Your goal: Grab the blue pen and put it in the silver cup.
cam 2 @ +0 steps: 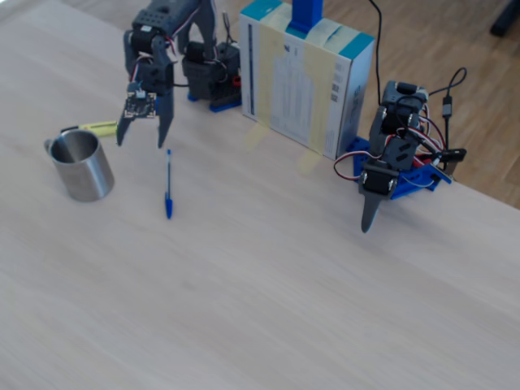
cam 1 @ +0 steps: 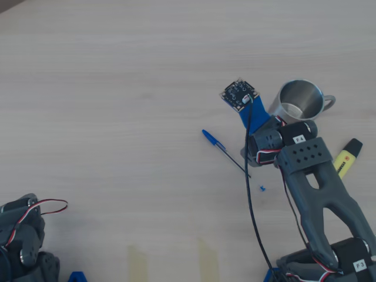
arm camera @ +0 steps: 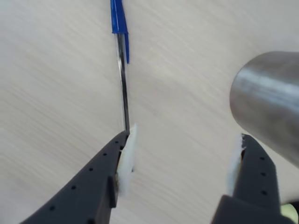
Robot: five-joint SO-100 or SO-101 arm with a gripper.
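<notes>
The blue pen [arm camera: 122, 70] lies flat on the table [cam 1: 117, 88], its capped end toward twelve o'clock in the wrist view. My claw [arm camera: 180, 161] gapes wide, empty, one pad touching its tail; the silver cup [arm camera: 268, 100] at two o'clock.

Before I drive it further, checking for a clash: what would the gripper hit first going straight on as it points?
Probably the bare table. The open gripper points down between the pen, by one finger, and the cup. Depth is unclear.
</notes>
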